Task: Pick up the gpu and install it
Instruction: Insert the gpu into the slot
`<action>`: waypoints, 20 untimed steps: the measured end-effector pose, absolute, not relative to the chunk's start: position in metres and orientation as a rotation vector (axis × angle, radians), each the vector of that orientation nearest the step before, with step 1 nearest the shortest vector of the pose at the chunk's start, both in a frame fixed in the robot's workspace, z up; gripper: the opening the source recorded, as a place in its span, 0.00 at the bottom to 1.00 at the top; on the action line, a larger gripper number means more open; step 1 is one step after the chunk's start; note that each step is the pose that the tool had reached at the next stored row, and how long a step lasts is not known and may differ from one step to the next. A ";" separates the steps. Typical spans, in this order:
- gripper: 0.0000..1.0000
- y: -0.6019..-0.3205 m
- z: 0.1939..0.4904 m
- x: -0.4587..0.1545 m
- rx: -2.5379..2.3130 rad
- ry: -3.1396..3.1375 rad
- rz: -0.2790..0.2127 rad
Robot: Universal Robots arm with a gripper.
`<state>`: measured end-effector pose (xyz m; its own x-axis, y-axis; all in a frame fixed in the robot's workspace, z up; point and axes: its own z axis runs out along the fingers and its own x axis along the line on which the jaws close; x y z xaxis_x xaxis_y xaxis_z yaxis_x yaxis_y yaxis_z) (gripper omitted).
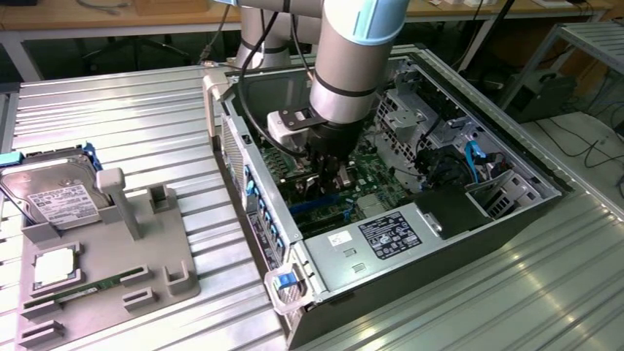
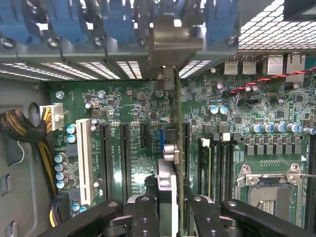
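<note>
My gripper (image 1: 332, 174) is down inside the open computer case (image 1: 546, 172), over the green motherboard (image 1: 375, 175). In the wrist view the gpu (image 2: 169, 177) appears edge-on, as a thin card standing upright between my two black fingers (image 2: 144, 212). My gripper (image 2: 170, 205) is shut on it. Its silver bracket (image 2: 170, 42) sits at the case's rear slot openings. The card's edge runs along the board between the black expansion slots (image 2: 126, 158) and the memory slots (image 2: 207, 163). Whether it sits in a slot is hidden.
A grey fixture tray (image 1: 112, 274) at the exterior view's left holds a silver hard drive (image 1: 54, 194), a green memory stick (image 1: 83, 289) and a square chip (image 1: 54, 267). The power supply (image 1: 390, 234) and blue latches (image 1: 283, 281) line the case's near side.
</note>
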<state>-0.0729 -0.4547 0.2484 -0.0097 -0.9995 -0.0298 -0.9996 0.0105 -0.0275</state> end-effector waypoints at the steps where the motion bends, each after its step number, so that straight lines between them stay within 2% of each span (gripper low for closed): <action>1: 0.28 -0.454 0.248 -0.073 -2.181 2.204 0.002; 13: 0.28 -0.453 0.247 -0.073 -2.181 2.203 0.001; 20: 0.28 -0.453 0.251 -0.073 -2.173 2.195 -0.016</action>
